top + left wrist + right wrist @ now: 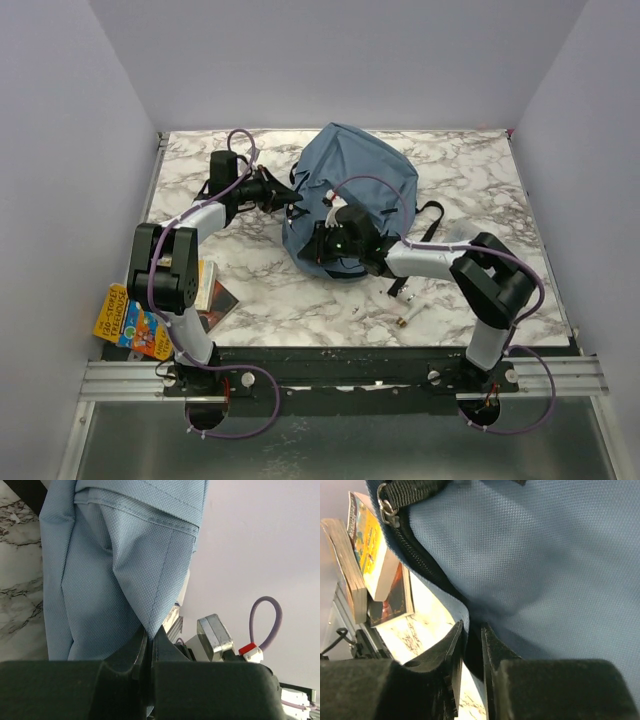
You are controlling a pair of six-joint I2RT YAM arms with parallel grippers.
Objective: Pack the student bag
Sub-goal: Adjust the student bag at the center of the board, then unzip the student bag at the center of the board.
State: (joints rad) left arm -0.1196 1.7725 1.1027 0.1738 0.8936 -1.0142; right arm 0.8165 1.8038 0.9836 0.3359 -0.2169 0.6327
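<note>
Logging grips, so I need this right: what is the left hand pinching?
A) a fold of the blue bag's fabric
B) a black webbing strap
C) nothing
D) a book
A: the left wrist view shows the left hand shut on a blue fabric fold of the student bag.

The student bag [365, 165] blocks mid-table; books [130, 322] crowd the near-left edge.

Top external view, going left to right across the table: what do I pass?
First the colourful picture book → dark-covered book → left gripper → student bag, whose edge that gripper pinches → right arm's elbow.
</note>
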